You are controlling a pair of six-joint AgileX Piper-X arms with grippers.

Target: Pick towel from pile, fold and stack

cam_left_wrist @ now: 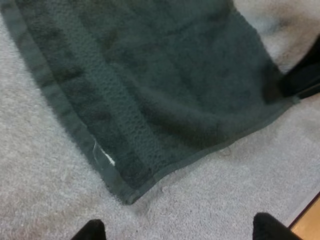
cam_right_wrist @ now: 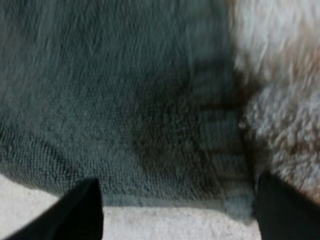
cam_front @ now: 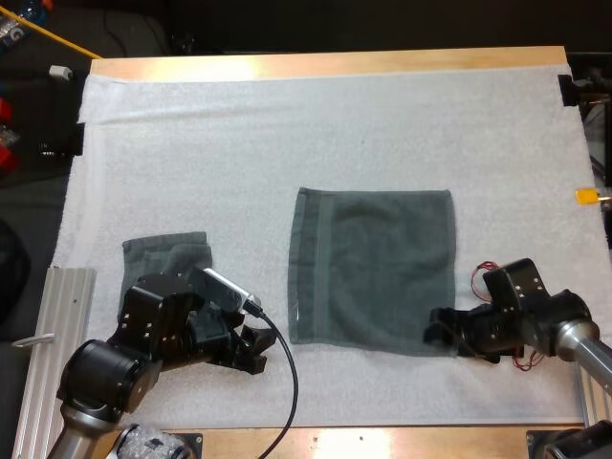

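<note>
**High view:** the towel [cam_front: 373, 268] lies flat and spread in the middle of the mat [cam_front: 287, 124]. It's dark grey-green terry and close to square, so there's no real long axis. A flatter woven hem band runs near-to-far along its left side.
- The left gripper [cam_front: 256, 352] sits just off the near-left corner, with the towel forward and to its right.
- The right gripper [cam_front: 442, 333] is at the near-right corner, at or over the edge. I can't tell if it's touching. It is the nearer of the two.
- A folded towel [cam_front: 164, 260] lies on the left of the mat, well apart from the flat one and partly hidden behind the left arm.
- The mat is white and fuzzy. The table [cam_front: 325, 65] is bare wood at the far edge.

**Left wrist view:** the black fingers [cam_left_wrist: 90, 231] stand wide apart over bare mat, holding nothing.
- The towel's near-left corner points back toward them, near but with a strip of mat between.
- The hem band is visibly smoother than the looped pile beside it, and a small white tag [cam_left_wrist: 106, 158] sits on the hem.
- The other arm's gripper is a dark shape at the far corner of the same near edge.

**Right wrist view:** the fingers stand apart, gripping nothing.
- They straddle the towel's near-right corner. The stitched hem runs away between them, with towel to one side and fluffy mat to the other.
- The image is soft here, so contact is unclear.

**Judgement:**
- This is the fold step, and the stacking isn't done yet.
- The next move turns on both near corners, each pinched from the near side and carried toward the far edge, with the fold line running left-right.
- The left gripper has the bigger gap to close.
- The limp cloth on the grippy mat may drag or bunch.
</note>
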